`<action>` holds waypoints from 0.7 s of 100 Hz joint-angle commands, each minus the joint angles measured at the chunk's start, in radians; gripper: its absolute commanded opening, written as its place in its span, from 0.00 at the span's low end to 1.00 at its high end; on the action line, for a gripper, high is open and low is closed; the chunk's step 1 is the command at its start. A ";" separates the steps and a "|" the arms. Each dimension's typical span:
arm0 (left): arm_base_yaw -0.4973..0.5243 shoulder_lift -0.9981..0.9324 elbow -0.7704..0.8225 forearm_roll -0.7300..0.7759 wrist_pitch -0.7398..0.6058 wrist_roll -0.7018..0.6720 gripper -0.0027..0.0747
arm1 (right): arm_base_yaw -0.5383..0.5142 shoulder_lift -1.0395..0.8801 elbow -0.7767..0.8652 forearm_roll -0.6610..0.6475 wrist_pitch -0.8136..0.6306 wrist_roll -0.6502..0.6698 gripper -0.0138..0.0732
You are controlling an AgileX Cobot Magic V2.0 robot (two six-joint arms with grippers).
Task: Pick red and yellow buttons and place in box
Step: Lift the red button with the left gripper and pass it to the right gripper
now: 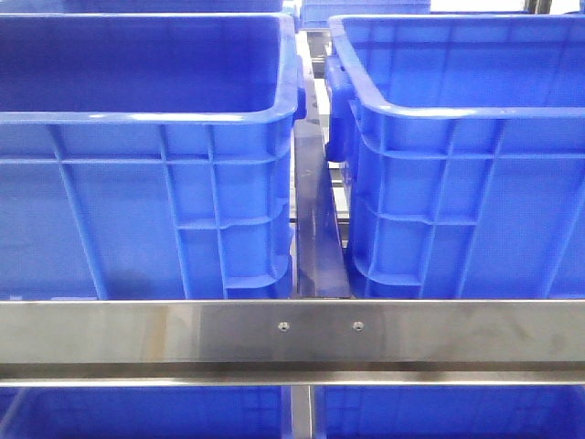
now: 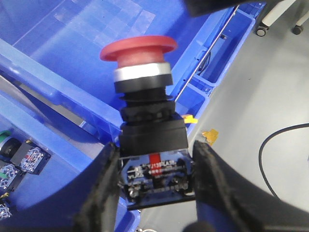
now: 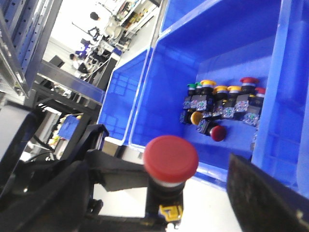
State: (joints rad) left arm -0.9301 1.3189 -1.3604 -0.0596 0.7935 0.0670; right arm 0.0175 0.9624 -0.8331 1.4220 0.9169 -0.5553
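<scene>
My left gripper (image 2: 155, 169) is shut on the black contact block of a red mushroom-head button (image 2: 139, 48), which it holds upright above the edge of a blue crate (image 2: 58, 43). In the right wrist view a red button (image 3: 171, 157) shows between my right gripper's (image 3: 159, 193) widely spread fingers, with a clear gap to the right one. A black finger (image 3: 120, 166) reaches to its body from the side. Beyond lies a blue crate (image 3: 217, 43) holding several yellow-topped buttons (image 3: 221, 89) and red ones (image 3: 218, 133). No gripper shows in the front view.
Two tall blue crates (image 1: 137, 165) (image 1: 466, 165) stand side by side behind a steel rail (image 1: 292, 334), with a narrow gap between them. More switch parts (image 2: 24, 157) lie in a lower bin. Grey floor with a black cable (image 2: 280, 140) lies beyond the crates.
</scene>
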 commanded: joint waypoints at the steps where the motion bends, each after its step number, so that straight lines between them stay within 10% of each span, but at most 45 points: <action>1: -0.008 -0.026 -0.028 -0.010 -0.066 -0.001 0.01 | -0.002 0.020 -0.026 0.098 0.028 -0.039 0.85; 70: -0.008 -0.026 -0.028 -0.010 -0.068 -0.001 0.01 | 0.144 0.167 -0.029 0.211 0.021 -0.170 0.84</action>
State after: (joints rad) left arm -0.9301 1.3189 -1.3604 -0.0596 0.7935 0.0670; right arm 0.1474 1.1269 -0.8331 1.5400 0.9260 -0.6793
